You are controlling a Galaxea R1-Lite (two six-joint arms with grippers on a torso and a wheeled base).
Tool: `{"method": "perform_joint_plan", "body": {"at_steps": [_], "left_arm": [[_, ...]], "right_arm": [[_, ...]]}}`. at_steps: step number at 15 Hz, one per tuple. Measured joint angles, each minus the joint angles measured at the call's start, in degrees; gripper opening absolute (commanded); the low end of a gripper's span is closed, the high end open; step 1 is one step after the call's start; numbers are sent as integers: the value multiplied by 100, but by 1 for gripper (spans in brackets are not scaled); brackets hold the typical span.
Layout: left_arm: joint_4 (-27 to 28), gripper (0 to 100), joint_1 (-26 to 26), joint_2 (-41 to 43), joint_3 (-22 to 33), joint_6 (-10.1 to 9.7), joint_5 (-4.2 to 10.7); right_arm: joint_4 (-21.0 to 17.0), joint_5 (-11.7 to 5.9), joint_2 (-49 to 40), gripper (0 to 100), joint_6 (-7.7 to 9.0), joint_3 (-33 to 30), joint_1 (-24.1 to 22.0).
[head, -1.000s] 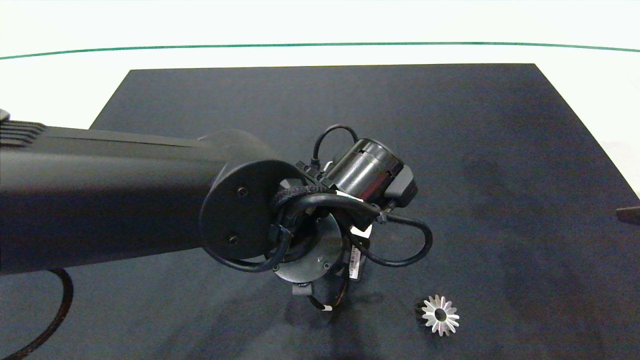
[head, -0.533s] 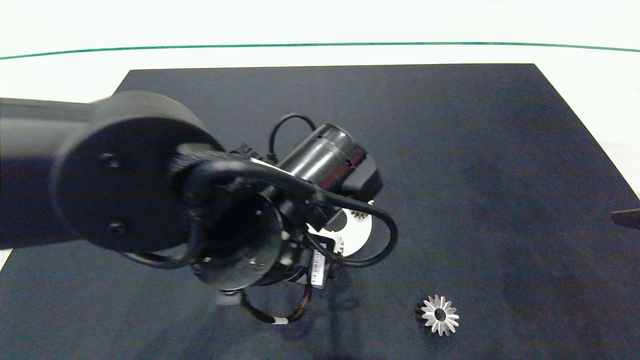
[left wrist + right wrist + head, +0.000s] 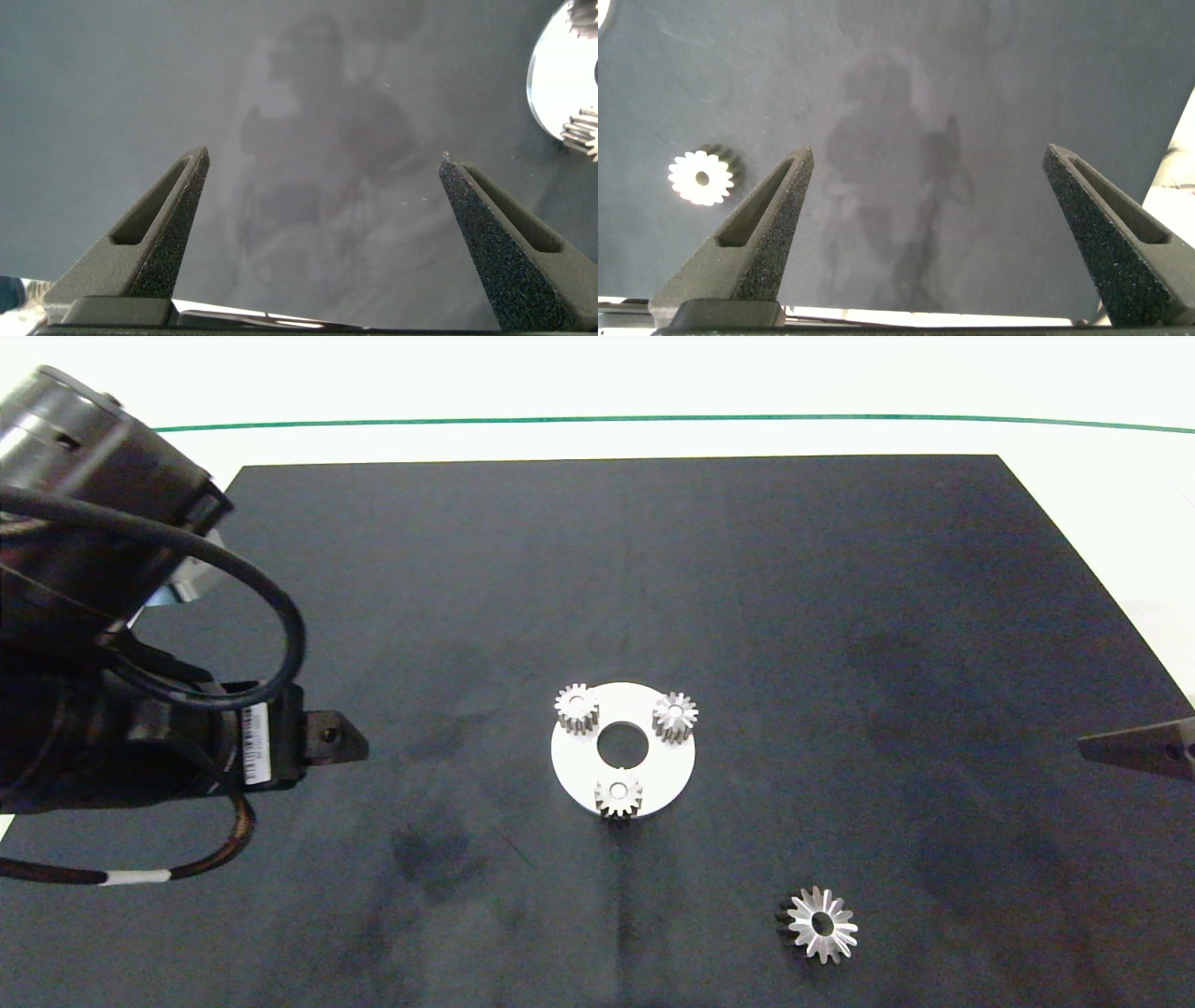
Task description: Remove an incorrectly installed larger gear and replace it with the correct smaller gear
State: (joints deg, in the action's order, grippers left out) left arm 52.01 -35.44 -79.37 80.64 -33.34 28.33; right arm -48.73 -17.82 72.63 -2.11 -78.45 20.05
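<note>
Shows a black mat (image 3: 597,569) spread over a white table (image 3: 597,383), with a thin green line (image 3: 597,419) across the far side of the table.

Places a white round plate (image 3: 667,770) with a centre hole near the middle of the mat. Carries three smaller gears on that plate, spaced around the hole: one at the far left (image 3: 576,707), one at the far right (image 3: 674,716), one at the near edge (image 3: 618,793). Looks alike in all three, with short blunt teeth; cannot tell one from another.

Puts the larger gear (image 3: 822,924) off the plate, flat on the mat, nearer the camera and to the right, well apart from the three. Gleams silver, with long pointed teeth. Appears again in the right wrist view (image 3: 701,177), lying beside that arm's fingers and clear of them.

Keeps the left end effector (image 3: 327,742) over the left part of the mat, well apart from the plate. Spreads wide in the left wrist view (image 3: 323,159), gripping nothing, only bare mat between the fingers (image 3: 177,201); catches the plate's rim (image 3: 551,65) and a few gear teeth (image 3: 584,131) at the picture's edge.

Holds the right end effector (image 3: 1120,747) at the right edge of the mat. Gapes wide in its own view (image 3: 926,149), gripping nothing, with only mat between.
</note>
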Motion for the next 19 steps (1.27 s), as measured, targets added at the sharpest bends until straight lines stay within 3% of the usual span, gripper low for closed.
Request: {"method": "perform_joint_plan", "body": {"at_steps": [3, 9, 10, 14, 19], "left_arm": [[-16, 100, 88, 416, 15, 223, -2], [-22, 100, 61, 824, 34, 523, -5], [-20, 100, 61, 870, 37, 538, -2], [-11, 100, 49, 980, -5, 562, -5], [-77, 100, 61, 995, 1, 558, -2]], "right_arm": [[366, -15, 135, 100, 2, 113, 6], [630, -157, 210, 100, 43, 332, 0], [870, -190, 223, 100, 43, 397, 6], [1139, -391, 215, 100, 101, 668, 20], [1221, -393, 184, 100, 156, 775, 15]]}}
